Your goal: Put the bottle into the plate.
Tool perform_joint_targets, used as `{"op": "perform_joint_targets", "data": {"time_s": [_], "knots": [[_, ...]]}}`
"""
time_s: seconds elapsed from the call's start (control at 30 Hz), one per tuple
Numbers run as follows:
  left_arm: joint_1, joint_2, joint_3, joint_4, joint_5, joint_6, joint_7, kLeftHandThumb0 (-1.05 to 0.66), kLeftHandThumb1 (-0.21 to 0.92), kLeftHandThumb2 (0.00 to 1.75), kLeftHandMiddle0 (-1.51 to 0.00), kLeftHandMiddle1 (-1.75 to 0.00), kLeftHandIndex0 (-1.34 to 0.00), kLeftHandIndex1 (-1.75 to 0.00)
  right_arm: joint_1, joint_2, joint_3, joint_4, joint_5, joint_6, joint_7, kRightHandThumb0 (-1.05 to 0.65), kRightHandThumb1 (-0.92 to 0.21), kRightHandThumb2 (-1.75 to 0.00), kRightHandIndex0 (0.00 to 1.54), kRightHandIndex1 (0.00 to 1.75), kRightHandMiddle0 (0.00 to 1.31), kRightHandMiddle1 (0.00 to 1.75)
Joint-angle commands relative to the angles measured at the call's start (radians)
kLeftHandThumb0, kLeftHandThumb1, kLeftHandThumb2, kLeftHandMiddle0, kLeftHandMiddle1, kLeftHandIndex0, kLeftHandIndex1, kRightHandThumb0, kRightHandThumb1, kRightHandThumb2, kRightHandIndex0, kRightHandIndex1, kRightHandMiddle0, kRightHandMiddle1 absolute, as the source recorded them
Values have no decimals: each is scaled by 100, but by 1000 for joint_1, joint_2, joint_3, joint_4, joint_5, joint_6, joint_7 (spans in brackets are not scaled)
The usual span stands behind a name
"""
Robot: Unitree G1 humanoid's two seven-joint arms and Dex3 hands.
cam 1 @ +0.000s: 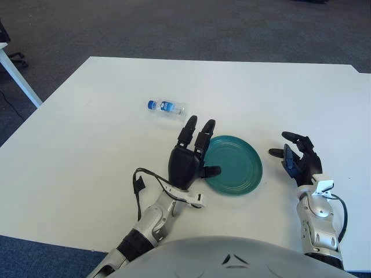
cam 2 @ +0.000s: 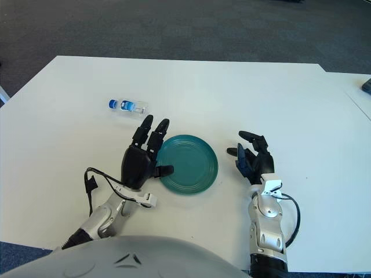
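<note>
1. Two black three-finger hands up front: left hand [cam 1: 188, 162] raised at the round teal plate [cam 1: 235, 165]'s left edge, fingers spread, empty.
2. Right hand [cam 1: 298, 159] shows right of the plate, fingers loosely open.
3. Small clear plastic bottle [cam 1: 166, 107] with a blue cap lies on its side farther back on the white table [cam 1: 87, 150], apart from the plate.

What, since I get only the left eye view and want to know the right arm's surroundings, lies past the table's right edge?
Observer: The right eye view shows a second white surface just beyond the right edge of the table. Your view cuts it off.
Operator: Is anything lying on it?
Observer: Yes, one dark object at the very edge of the picture. It is too cut off to say what it is.
</note>
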Motion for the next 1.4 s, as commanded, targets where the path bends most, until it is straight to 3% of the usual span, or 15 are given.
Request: {"op": "perform_joint_targets", "data": {"time_s": [0.0,0.27,0.73,0.9,1.13,1.23,1.37], "knots": [[-15,6,-6,9,-1,16,-14,-86,92,105,-4,0,-2,-5,0,-3,2,52,-9,31,-6,-50,-92,-56,62,79,17,102],[-27,14,-9,-1,-15,23,-55,-73,92,105,-3,0,-2,-6,-16,-3,1,94,-6,12,-8,-50,-92,-56,62,79,15,102],[-101,17,-19,0,47,113,-92,-76,92,102,0,0,0,-3,-49,-11,-4,175,-6,-27,-10,-49,-92,-56,61,82,16,107],[-279,38,32,203,-15,69,-62,-94,92,106,-2,-1,0,-3,-58,-18,-5,212,-2,-52,-1,-47,-92,-55,61,83,16,106],[-376,42,64,319,-119,-6,-69,-104,92,88,-13,-4,-5,-6,-61,-21,-13,246,22,-90,19,-45,-92,-52,62,82,18,103],[-407,49,84,331,-169,-49,-72,-105,92,74,-23,-3,-10,-14,-61,-23,-16,254,27,-101,24,-44,-92,-52,63,81,20,105],[-444,58,96,337,-199,-83,-75,-105,92,61,-32,-1,-3,-50,-67,-25,-20,276,29,-117,28,-43,-91,-54,63,82,20,107]]}}
